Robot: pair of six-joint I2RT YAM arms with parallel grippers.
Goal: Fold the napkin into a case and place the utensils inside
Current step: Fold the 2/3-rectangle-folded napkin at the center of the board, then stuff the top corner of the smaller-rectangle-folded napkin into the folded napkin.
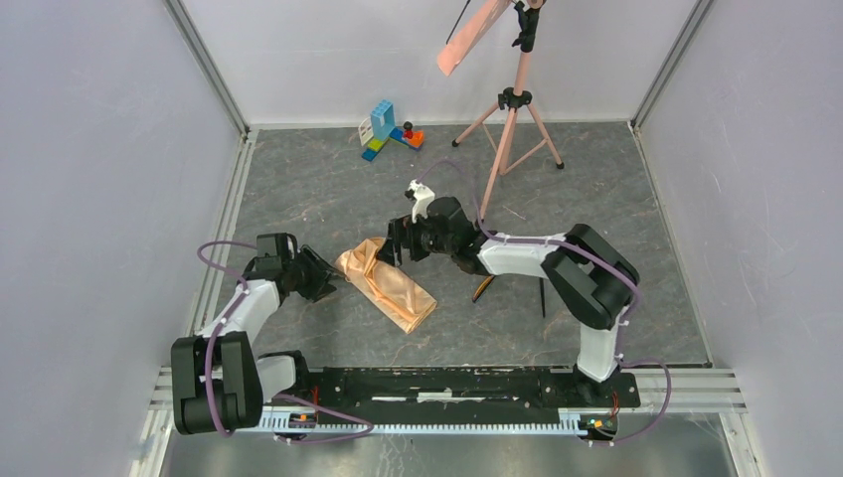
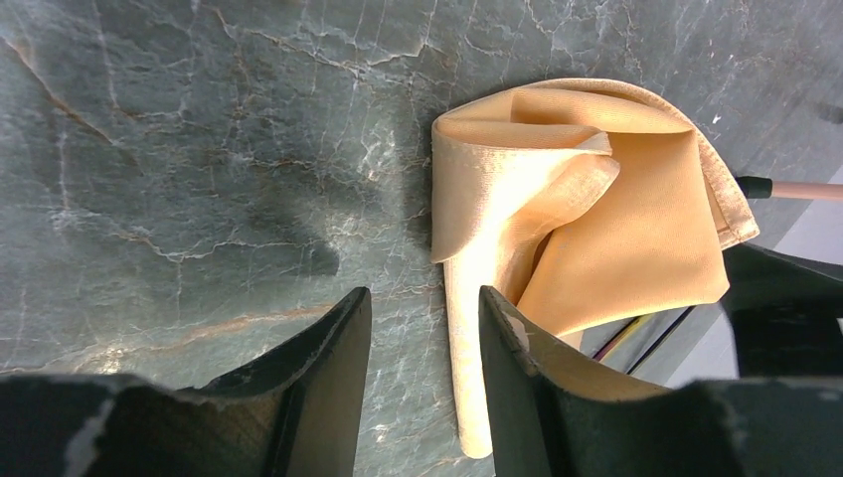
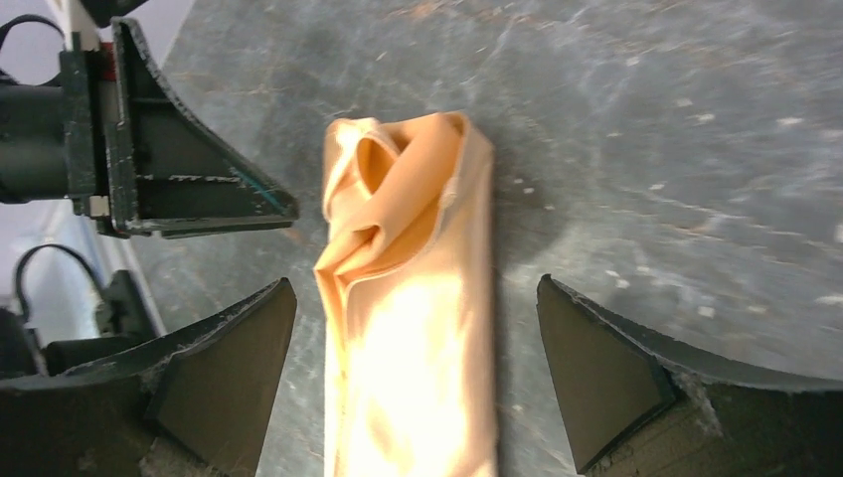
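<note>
The napkin (image 1: 386,283) lies folded into a narrow peach-tan case, slanting across the middle of the table. Its upper end (image 2: 587,199) bunches into loose folds. My left gripper (image 1: 323,281) sits at the case's left side, jaws apart; a thin rolled edge of cloth (image 2: 467,378) lies between its fingers (image 2: 338,368), against the right one. My right gripper (image 3: 416,288) stands wide open astride the case (image 3: 413,328), touching nothing. The utensils lie right of the case, partly under the right arm: one brownish-gold (image 1: 484,288), one thin and black (image 1: 543,296).
A pink tripod (image 1: 512,119) holding a salmon strip (image 1: 472,35) stands at the back right. Coloured toy blocks (image 1: 390,129) sit at the back centre. White walls close in three sides, and a metal rail (image 1: 447,383) carries the arm bases at the front.
</note>
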